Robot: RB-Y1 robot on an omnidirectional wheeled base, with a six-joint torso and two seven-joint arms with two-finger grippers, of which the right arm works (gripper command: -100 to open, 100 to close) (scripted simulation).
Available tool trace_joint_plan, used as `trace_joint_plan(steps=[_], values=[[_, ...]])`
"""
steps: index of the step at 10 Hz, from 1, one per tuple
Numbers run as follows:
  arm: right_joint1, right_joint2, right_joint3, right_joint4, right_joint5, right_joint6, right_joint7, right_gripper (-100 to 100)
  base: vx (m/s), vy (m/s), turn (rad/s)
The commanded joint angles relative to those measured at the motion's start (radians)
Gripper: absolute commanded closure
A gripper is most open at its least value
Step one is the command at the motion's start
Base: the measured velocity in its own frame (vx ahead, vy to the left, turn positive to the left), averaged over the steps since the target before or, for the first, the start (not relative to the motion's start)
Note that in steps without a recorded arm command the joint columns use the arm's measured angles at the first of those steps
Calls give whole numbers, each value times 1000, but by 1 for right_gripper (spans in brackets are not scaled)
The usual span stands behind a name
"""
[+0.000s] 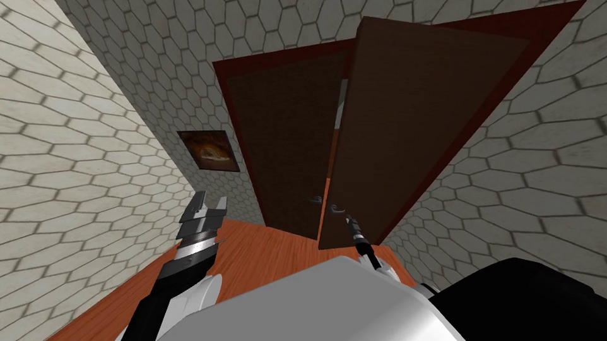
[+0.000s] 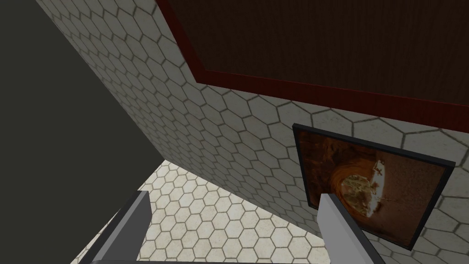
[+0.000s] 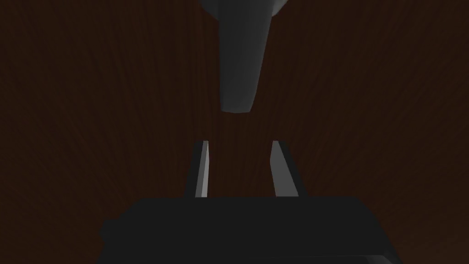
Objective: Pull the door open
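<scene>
Door (image 1: 417, 119): dark brown leaf, stiff, hinged, probably heavy; bound to swing on an arc, not to come straight back. Already ajar, free edge standing out past the other leaf (image 1: 284, 139), with a pale slit between the two. Best taken by the handle (image 3: 238, 59), a grey bar, smooth and likely slippery, so to be clasped well across its length rather than at the tip. Set near the free edge, far from the hinges, hence good leverage.

Right gripper (image 3: 239, 144): fingers apart, narrower than full spread, holding nothing, only door face between them. Handle straight ahead of the fingertips, just beyond them, not yet between; door face close behind it.

Left gripper (image 2: 234, 195): raised well off to the left of the door, fingers spread wide, empty.

Judged next: a little forward to bring the handle between the fingers, then closing, then back along the arc. Risk of sliding off the handle under a straight pull.
</scene>
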Motion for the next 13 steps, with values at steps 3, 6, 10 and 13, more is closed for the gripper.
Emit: trace_joint_plan(steps=[3, 6, 10, 13], values=[[-4, 6, 52, -8, 29, -31, -40, -100, -221, 50, 84], [3, 13, 48, -17, 28, -26, -31, -100, -66, 5, 14], [-2, 22, 37, -7, 24, -27, -17, -100, 141, -91, 4], [-8, 28, 34, -10, 23, -25, -11, -100, 177, -45, 46]])
